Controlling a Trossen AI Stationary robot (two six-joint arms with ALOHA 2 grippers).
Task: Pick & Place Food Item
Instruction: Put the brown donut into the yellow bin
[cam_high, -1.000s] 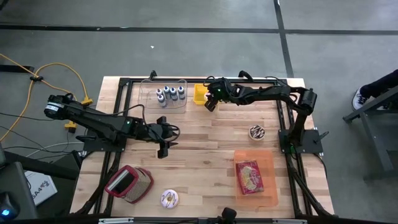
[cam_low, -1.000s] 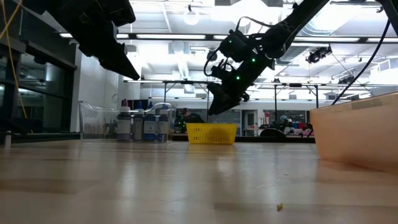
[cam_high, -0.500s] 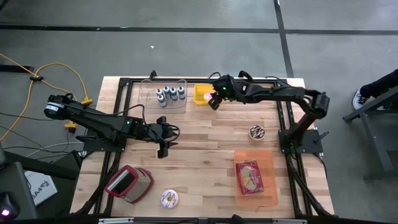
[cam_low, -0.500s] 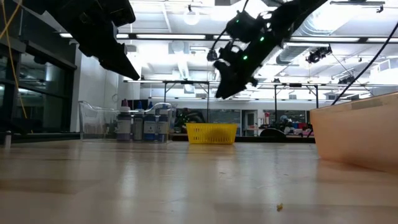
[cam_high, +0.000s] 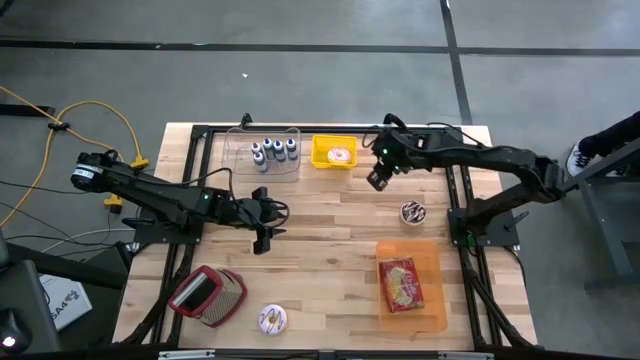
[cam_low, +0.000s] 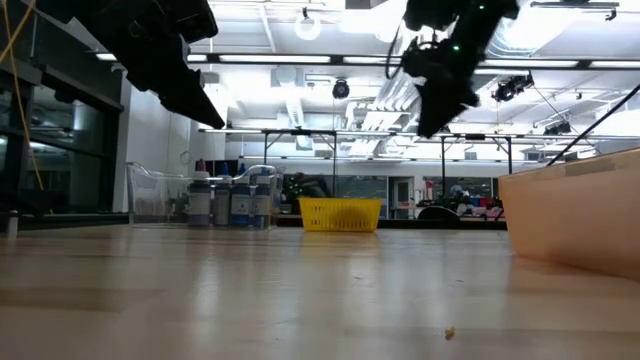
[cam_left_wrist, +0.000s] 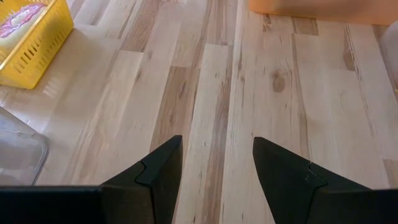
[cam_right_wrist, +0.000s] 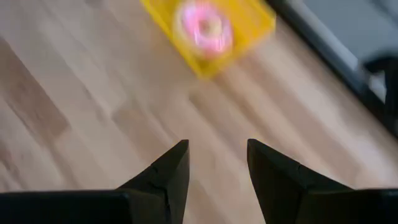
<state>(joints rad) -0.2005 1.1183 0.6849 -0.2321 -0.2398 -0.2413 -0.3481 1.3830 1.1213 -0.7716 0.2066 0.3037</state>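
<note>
Above the table's far right quarter, the right gripper (cam_high: 378, 180) hangs clear of the boards with its two fingers (cam_right_wrist: 165, 177) parted and nothing between them; it touches nothing. Just beside it, toward the far edge's middle, stands one yellow basket (cam_high: 333, 152) with one pink-frosted doughnut (cam_high: 341, 155) lying flat inside. The doughnut is round, so it has no long axis and points no particular way; its frosted face is up.

At mid-table on the left side, the left gripper (cam_high: 261, 240) hovers over bare planks, jaws spread, empty, in contact with nothing.

Counted on the wooden table (cam_high: 330, 220):
- One clear bin (cam_high: 240, 150) at the far edge, left of the basket, holding five small bottles (cam_high: 274, 152).
- One chocolate-topped doughnut (cam_high: 412, 211) lying loose on the right side.
- One orange bin (cam_high: 432, 250) near the right front, holding one red packet (cam_high: 402, 284); the packet's long axis runs front to back.
- One white-iced doughnut (cam_high: 272, 320) at the near edge.
- One red-rimmed container (cam_high: 208, 296) at the left front corner; its contents cannot be made out.
</note>
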